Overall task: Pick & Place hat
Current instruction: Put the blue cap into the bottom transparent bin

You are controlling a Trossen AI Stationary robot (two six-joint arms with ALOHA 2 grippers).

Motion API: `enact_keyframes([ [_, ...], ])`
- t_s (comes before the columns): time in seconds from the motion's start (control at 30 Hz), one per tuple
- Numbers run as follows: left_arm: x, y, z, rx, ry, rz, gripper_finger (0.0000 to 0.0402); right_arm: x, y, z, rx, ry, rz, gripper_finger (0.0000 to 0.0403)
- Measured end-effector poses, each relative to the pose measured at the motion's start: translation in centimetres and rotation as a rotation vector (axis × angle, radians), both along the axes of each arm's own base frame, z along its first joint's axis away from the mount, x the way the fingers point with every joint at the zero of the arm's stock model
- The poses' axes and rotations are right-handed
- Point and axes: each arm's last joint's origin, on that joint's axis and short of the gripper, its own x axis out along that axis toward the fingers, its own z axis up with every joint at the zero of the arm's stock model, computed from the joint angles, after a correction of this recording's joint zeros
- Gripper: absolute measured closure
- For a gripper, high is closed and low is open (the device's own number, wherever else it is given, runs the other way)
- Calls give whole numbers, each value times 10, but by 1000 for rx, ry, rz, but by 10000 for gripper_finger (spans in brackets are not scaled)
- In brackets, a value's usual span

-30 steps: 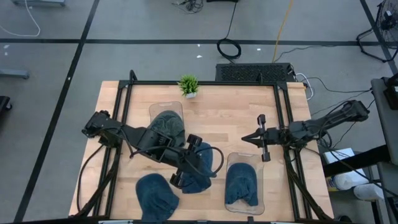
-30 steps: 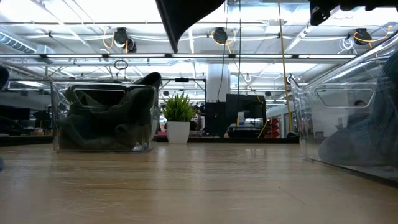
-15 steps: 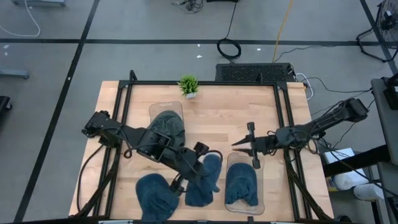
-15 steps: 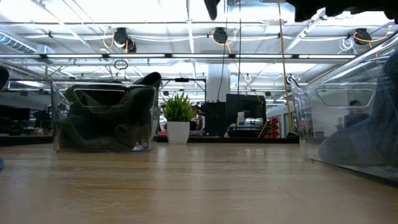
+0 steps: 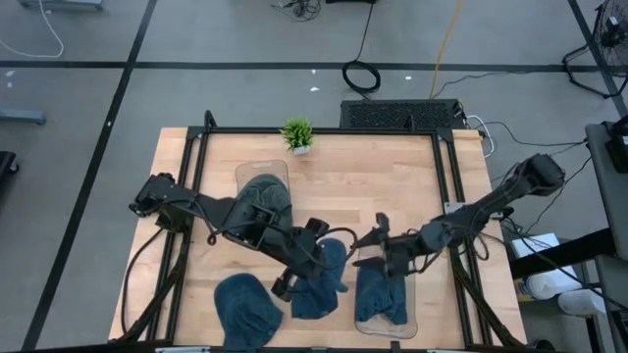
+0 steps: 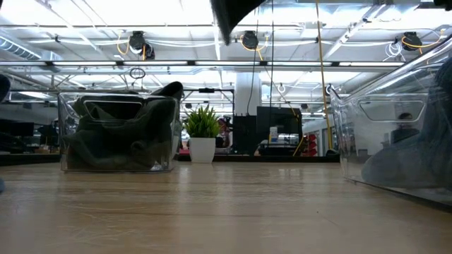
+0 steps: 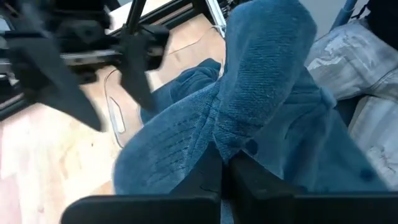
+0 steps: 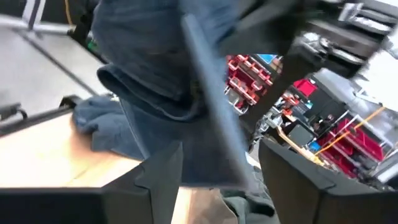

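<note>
My left gripper (image 5: 306,257) is shut on a blue knitted hat (image 5: 320,279), held above the table's near middle. My right gripper (image 5: 371,243) stands open just right of that hat, over the far end of a clear bin (image 5: 385,257); its fingers (image 8: 163,175) point at the hat (image 8: 146,74) and touch nothing. A second blue hat (image 5: 245,306) lies flat on the table at the near left. A third (image 5: 381,294) lies in the right-hand bin. My left gripper pinches a fold of the blue hat's knit (image 7: 231,144) between its two shut fingers. The fingers come slanting down from the table's left. The hat hangs slack below and beyond them; the low view shows nothing of it resting on the table.
A second clear bin (image 5: 263,169) at the far middle holds a dark hat (image 5: 265,196). A small potted plant (image 5: 297,134) stands at the far edge. Black frame rails (image 5: 192,186) run along both sides of the table.
My right gripper has gone toward the table's left and near edge, up to the held hat, turning, and has opened. My left gripper has shifted slightly toward the near edge with the hat, which now hangs longer below it.
</note>
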Motion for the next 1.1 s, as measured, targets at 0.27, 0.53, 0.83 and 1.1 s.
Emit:
enact_keyframes([
  [0.27, 1, -1, 1, -53, 5, -7, 398, 24, 14, -11, -113, -35, 2, 224],
  [0.53, -1, -5, 1, -66, 10, -15, 397, 25, 15, -7, -106, -98, 5, 238],
  [0.83, 2, -2, 2, -100, 6, -41, 394, 30, 9, -7, -45, -92, 115, 258],
  [1.1, 2, -3, 3, -123, 4, -68, 392, 34, 0, -5, 11, -95, 140, 277],
])
